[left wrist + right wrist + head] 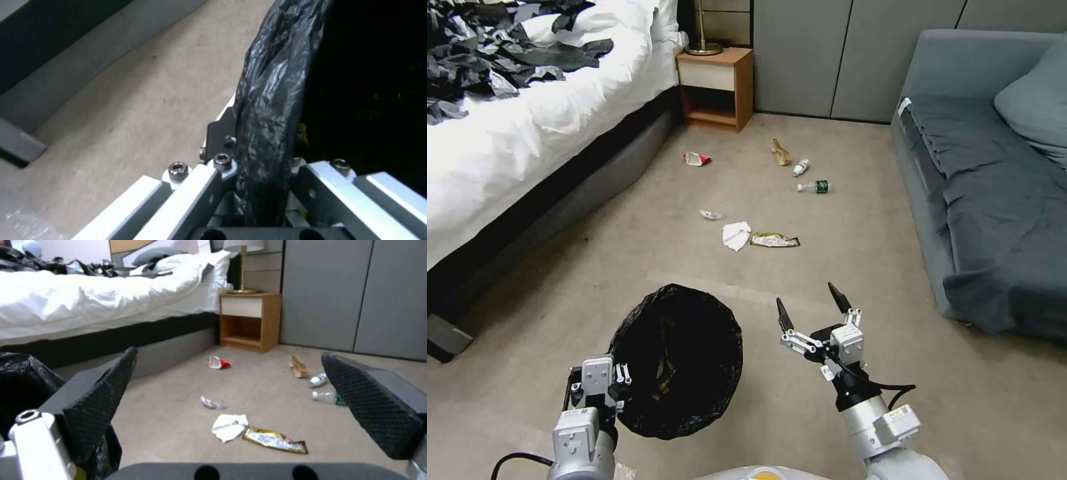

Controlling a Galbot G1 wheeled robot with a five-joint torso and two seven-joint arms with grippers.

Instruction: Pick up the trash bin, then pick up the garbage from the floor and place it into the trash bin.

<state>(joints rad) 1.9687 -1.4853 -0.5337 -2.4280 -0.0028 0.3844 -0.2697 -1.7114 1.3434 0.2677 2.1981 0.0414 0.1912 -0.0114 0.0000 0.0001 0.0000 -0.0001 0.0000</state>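
Head view, bedroom floor: we see the left gripper [617, 387] at seven o'clock, its fingers clamped on the rim of the trash bin [675, 360], which hangs tilted with its black-bagged mouth facing the camera (the left wrist view shows the bag-covered rim [267, 133] pinched between the two metal fingers [218, 140]). The right gripper [814, 305] sits at five o'clock, just beside the bin, its two black fingers spread wide apart and holding nothing. The garbage lies scattered on the carpet [860, 267] toward twelve o'clock, well apart from both grippers: nearest, a white tissue [736, 235] touching a gold wrapper [774, 240], with a small clear scrap [712, 215] just beyond them at eleven o'clock; farther off, a red-white packet [697, 159], a tan strip [781, 152], a small white bottle [801, 167] and a clear bottle with a green label [815, 187]. In the right wrist view we see the same litter framed between the open fingers [102, 396], the tissue [229, 426] and wrapper [275, 440] closest. A bed [527, 127] fills ten o'clock, a nightstand [716, 87] stands at twelve, and a grey sofa [987, 200] occupies two o'clock.
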